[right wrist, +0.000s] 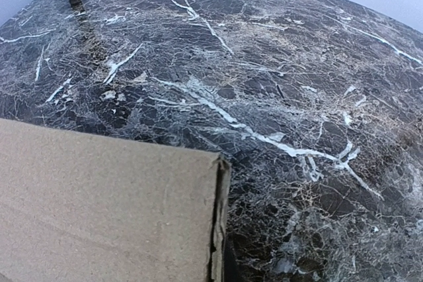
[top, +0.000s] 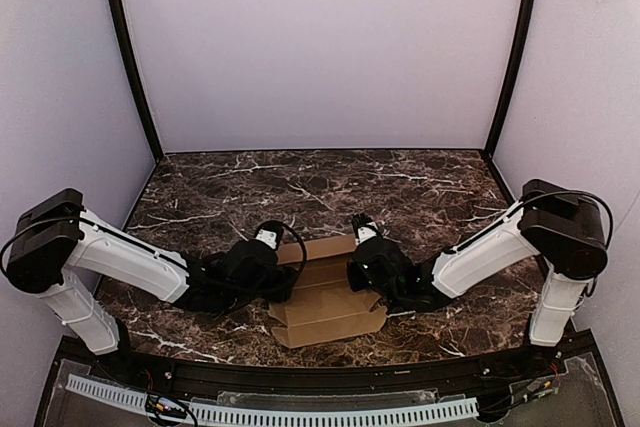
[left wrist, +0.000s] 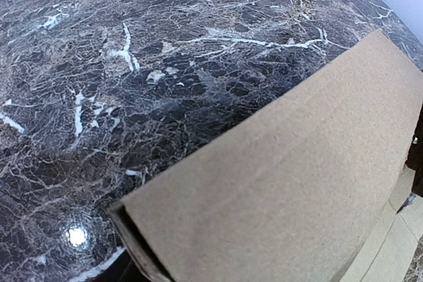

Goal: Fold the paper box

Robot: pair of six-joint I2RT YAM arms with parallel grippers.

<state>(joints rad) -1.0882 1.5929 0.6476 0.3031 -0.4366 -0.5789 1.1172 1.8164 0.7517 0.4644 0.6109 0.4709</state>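
- Fingers of the right gripper point(top: 356, 259) are pressed together, but none shows in its own wrist view, so I cannot tell whether a thin cardboard wall is pinched between them. Those of the left gripper point(top: 283, 269) are hidden too, and their spread cannot be told.
- Part-folded, the plain brown cardboard paper box point(top: 326, 305) lies at the near middle of the dark brown, white-veined, marble-look table top point(top: 430, 187), between the two grippers. Its far panel seems raised and its near panels lie flatter.
- One gripper sits at the left end of that far panel and one at the right end, probably to steady it while a crease is set.
- Both wrist views show bare cardboard close up, with a layered edge.
- No print, label or brand can be read on the box.
- Plain pale walls point(top: 320, 47) stand round the table, also without writing.
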